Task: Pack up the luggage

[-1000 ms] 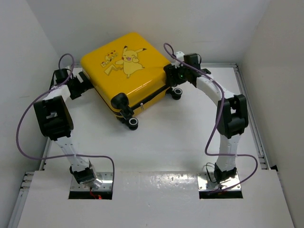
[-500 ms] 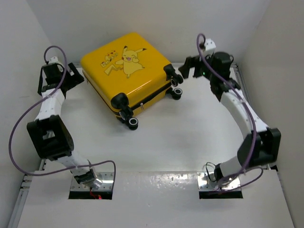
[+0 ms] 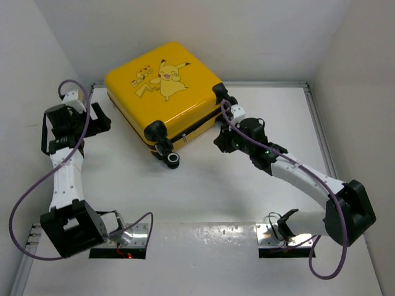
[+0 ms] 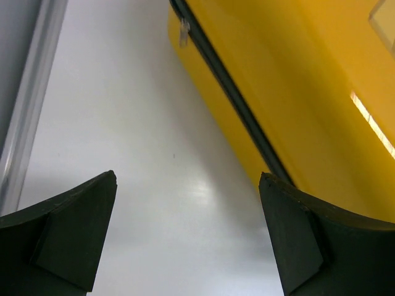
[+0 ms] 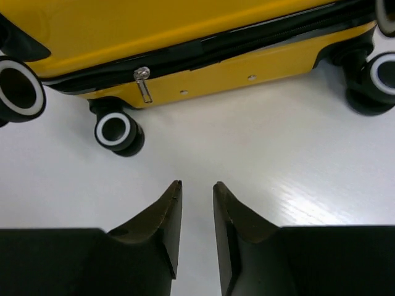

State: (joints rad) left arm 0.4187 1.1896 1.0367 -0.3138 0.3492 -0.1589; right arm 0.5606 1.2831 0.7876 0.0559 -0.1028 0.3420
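Note:
The luggage (image 3: 163, 92), a yellow hard-shell suitcase with a Pikachu print, lies flat and zipped at the back of the table. My left gripper (image 3: 103, 118) hovers off its left side, open wide with nothing between the fingers (image 4: 188, 174); the luggage's side and black zip seam (image 4: 247, 123) fill the right of the left wrist view. My right gripper (image 3: 220, 140) hovers well above the table in front of the wheel side (image 5: 185, 31). Its jaws (image 5: 197, 182) stand a narrow gap apart, holding nothing. A silver zipper pull (image 5: 143, 83) hangs just beyond them.
Black wheels with white rims (image 5: 115, 131) (image 3: 172, 160) stick out toward my right gripper. White walls enclose the table on three sides. A metal rail (image 4: 24, 111) runs along the left edge. Purple cables loop off both arms.
My right arm left the suitcase's right corner, swung out, then came back in front of the wheel side with its jaws narrowed. My left arm drew back from the suitcase's left side.

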